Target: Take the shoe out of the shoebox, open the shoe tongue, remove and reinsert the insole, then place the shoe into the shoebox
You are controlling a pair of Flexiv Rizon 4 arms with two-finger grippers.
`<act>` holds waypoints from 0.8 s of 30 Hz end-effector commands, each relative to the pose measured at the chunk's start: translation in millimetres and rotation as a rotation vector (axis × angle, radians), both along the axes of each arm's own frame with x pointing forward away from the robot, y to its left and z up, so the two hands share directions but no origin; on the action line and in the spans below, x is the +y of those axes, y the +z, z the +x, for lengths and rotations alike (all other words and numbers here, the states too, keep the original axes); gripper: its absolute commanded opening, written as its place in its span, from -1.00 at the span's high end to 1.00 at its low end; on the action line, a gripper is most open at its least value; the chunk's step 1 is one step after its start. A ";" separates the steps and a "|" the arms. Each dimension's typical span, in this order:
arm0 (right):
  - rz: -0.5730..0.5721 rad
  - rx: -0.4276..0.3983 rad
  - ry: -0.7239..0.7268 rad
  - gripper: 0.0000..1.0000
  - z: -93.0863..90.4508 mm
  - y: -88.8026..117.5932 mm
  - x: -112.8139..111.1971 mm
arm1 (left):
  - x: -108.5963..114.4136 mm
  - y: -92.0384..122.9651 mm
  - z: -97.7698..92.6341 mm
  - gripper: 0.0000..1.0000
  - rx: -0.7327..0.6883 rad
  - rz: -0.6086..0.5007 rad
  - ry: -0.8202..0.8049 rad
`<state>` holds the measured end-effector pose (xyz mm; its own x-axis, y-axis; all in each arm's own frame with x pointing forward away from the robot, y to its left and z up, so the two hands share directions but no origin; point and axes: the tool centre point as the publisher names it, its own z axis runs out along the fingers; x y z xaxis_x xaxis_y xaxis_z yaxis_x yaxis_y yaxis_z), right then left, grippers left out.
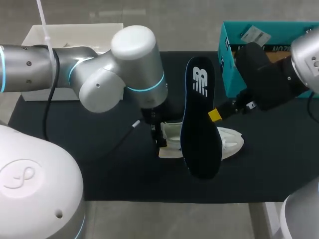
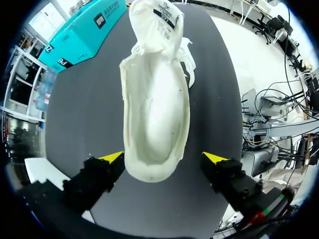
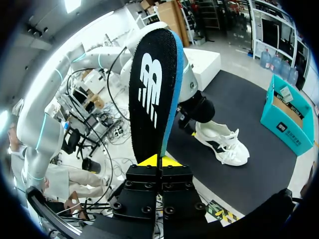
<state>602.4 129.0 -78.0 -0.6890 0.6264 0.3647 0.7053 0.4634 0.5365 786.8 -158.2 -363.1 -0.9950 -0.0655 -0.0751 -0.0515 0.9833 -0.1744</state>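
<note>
The right gripper (image 3: 159, 160) is closed on the edge of the insole (image 1: 202, 124), whose dark body is pinched between the two yellow tips. The insole is held up off the table with its printed black face turned upward, and a blue rim is seen along one side. In the head view it is carried above the middle of the shoe (image 1: 232, 142), so that only the toe and the heel are left showing on either side of it. The left gripper (image 2: 163, 158) is spread wide, with one finger on each side of the shoe's heel. Whether the tips touch the heel cannot be told, and nothing is clamped between them. The shoe is white and is set on its sole on the black mat (image 1: 99, 164), with its opening turned up towards the left wrist and its tongue laid forward towards the toe. The teal shoebox (image 1: 269, 55) is placed at the far right of the mat, well apart from the shoe, and a white box (image 1: 60, 35) is seen at the far left.
</note>
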 end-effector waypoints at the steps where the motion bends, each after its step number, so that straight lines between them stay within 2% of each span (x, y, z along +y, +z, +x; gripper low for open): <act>1: -0.004 0.005 0.002 1.00 3.5 -0.4 3.8 | 0.9 11.8 2.0 -1.00 -0.008 0.023 -0.010; 10: -0.004 0.005 0.002 1.00 3.5 -0.4 3.8 | 3.2 38.0 -0.1 -1.00 -0.027 0.040 -0.006; 24: -0.004 0.005 0.002 1.00 3.5 -0.4 3.8 | 3.7 41.2 2.1 -1.00 -0.031 0.048 -0.017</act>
